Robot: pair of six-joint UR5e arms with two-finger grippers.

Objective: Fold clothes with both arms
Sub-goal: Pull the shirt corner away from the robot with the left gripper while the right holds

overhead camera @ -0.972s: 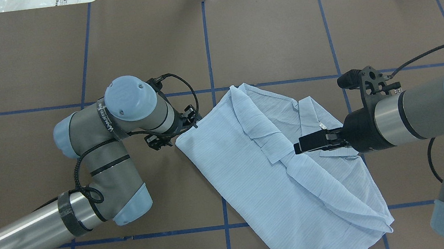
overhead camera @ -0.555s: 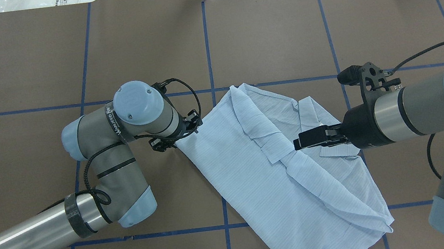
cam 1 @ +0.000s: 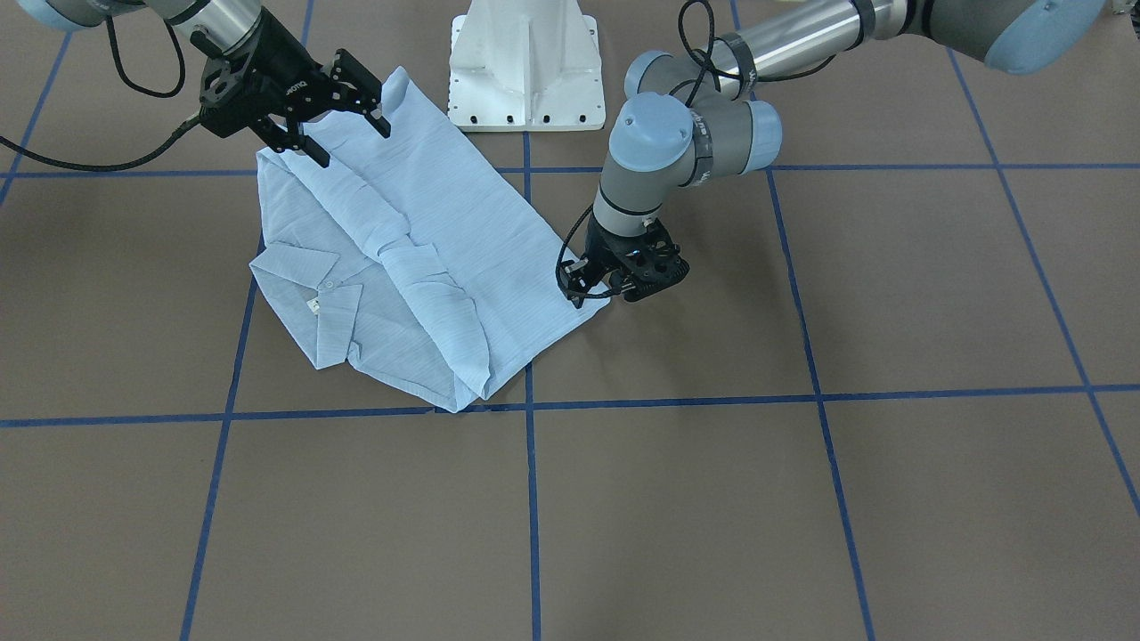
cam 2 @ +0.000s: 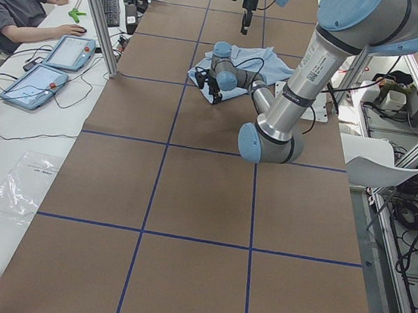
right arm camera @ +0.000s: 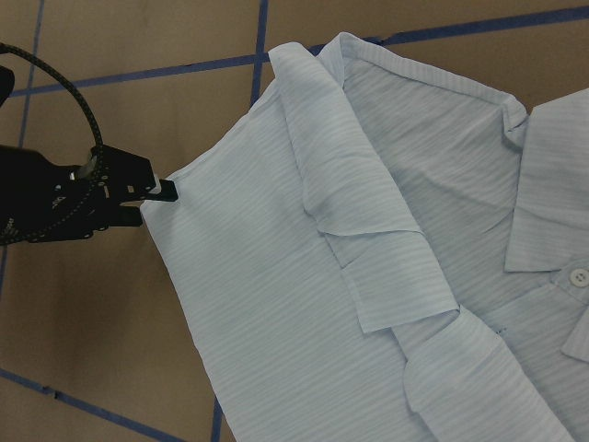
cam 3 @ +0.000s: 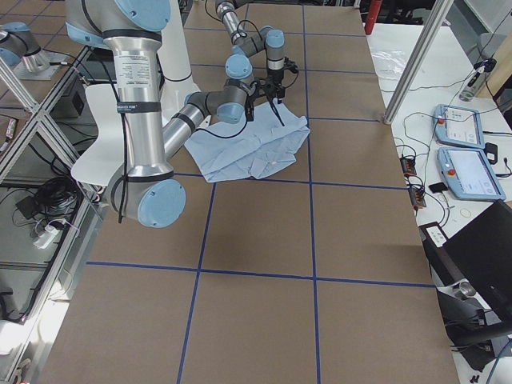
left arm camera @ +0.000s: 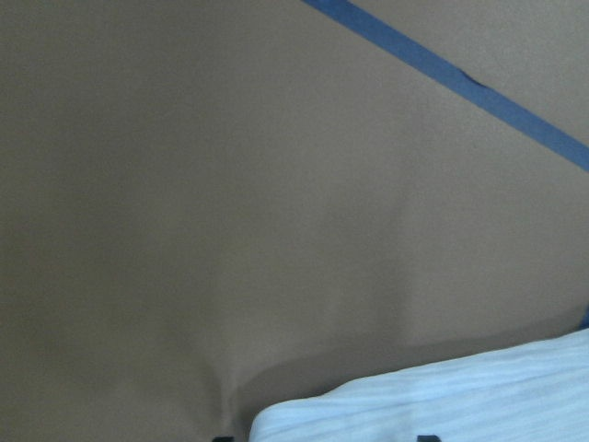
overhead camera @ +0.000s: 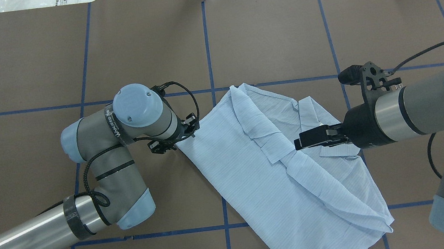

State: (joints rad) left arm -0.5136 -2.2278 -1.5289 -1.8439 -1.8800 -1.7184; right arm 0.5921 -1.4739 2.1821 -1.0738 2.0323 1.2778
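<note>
**Shirt partly folded, left claw at its corner**

Front view: the shirt (cam 1: pixel 427 249) is laid slantwise on the table (cam 1: pixel 802 499), with one long side folded over onto the body and the collar spread flat. The left claw (cam 1: pixel 598 292) is set low at the shirt's corner. The right claw (cam 1: pixel 352 142) is held above the cloth with its fingers spread wide, and nothing is gripped.

Overhead view: the shirt (overhead camera: pixel 252 167) is seen just right of the centre line, lying across the blue tape lines. The left claw (overhead camera: pixel 170 143) is largely hidden under its wrist at the shirt's left corner. The right claw (overhead camera: pixel 297 144) is seen edge-on over the collar area.

Left wrist view: the shirt's corner (left arm camera: pixel 442 405) is seen at the bottom edge between two dark fingertips that are set moderately apart. One tip is over bare table, the other over cloth.

Right wrist view: the folded flap, the collar and a white button (right arm camera: pixel 578 276) are shown, with the left claw (right arm camera: pixel 156 193) touching the corner.

Side views: the shirt (cam 2: pixel 244 58) (cam 3: pixel 248 148) is seen small, at the table's far part.
</note>
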